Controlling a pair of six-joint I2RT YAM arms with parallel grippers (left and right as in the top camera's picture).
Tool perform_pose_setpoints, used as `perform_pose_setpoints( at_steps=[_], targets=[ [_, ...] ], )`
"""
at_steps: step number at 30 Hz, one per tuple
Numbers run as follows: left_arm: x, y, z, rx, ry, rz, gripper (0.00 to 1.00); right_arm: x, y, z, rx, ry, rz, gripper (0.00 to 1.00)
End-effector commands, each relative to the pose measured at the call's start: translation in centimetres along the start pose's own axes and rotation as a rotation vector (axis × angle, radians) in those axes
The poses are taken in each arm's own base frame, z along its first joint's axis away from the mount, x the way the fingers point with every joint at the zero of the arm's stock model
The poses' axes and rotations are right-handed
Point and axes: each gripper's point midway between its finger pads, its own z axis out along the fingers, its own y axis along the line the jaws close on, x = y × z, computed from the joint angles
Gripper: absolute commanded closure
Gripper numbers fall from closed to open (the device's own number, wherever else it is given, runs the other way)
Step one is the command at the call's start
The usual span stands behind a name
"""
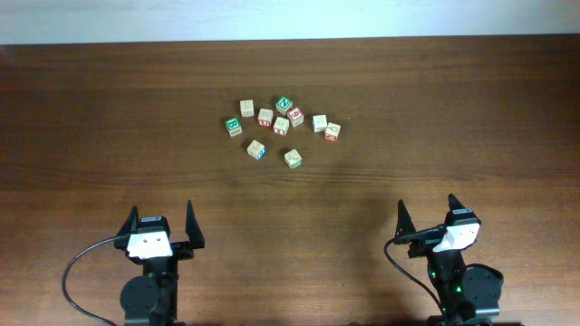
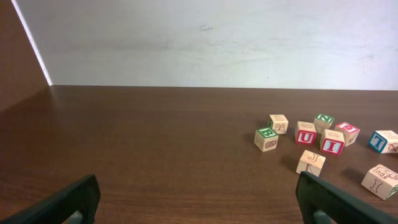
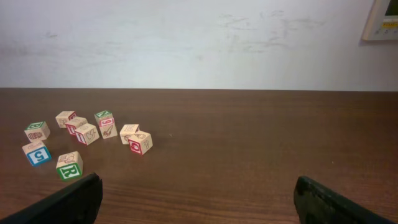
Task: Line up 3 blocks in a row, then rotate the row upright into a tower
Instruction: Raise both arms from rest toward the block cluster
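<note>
Ten small wooden cubes are seen gathered on the far half of the dark wooden table [image 1: 91,109], about midway across its width; all are set flat on the tabletop and none is stacked. The blue-marked block [image 1: 257,148] is placed at the near left of the group, apart from its neighbours; from the right wrist view a blue numeral is shown on its side. The green-yellow block [image 1: 293,158] is found just to the right of it and is the nearest cube of all, also standing apart. The orange-red block [image 1: 333,131] is set at the right end of the group, just beside a pale cube [image 1: 319,122]; whether the two touch cannot be told. The remaining seven cubes [image 1: 265,116] are bunched on the far side of these, some with green faces and some with red letters. A pale wall [image 2: 186,43] is seen beyond the table's far edge.

The left gripper [image 1: 161,210] is held at the near left, well apart from the cubes; its jaws are spread wide and nothing is pinched between them. The right gripper [image 1: 426,203] is held at the near right, likewise spread wide and empty.
</note>
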Motion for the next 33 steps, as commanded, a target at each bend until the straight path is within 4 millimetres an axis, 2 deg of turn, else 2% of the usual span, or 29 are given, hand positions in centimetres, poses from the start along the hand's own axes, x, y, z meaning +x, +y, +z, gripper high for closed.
perform_pose_setpoints(
  at_steps=[1, 14, 18, 21, 26, 29, 33],
  targets=[
    [0.1, -0.1, 0.0, 0.008, -0.003, 0.015, 0.01, 0.3, -0.3, 0.0, 0.015, 0.002, -0.006, 0.02],
    [0.1, -0.1, 0.0, 0.009, 0.000, 0.015, 0.01, 0.3, -0.1, 0.0, 0.004, 0.003, -0.005, 0.02],
    [0.2, -2.5, -0.2, 0.149, 0.003, 0.015, 0.01, 0.6, -0.2, 0.1, 0.005, 0.016, -0.004, 0.02],
    [0.0, -2.7, -0.2, 0.158, -0.005, 0.014, 0.01, 0.6, 0.2, 0.1, -0.017, 0.016, -0.005, 0.02],
    [-2.4, -3.6, -0.6, 0.216, -0.031, 0.010, 0.01, -0.6, 2.6, -0.3, -0.154, -0.008, -0.008, 0.02],
    [-4.6, -4.4, -0.5, 0.259, -0.018, 0.011, 0.01, -3.0, 3.5, -0.8, -0.200, -0.034, 0.012, 0.02],
    [-8.7, -5.5, 1.1, 0.318, 0.017, 0.010, 0.01, -6.7, 5.3, -0.6, -0.298, 0.004, 0.024, 0.02]
  ],
)
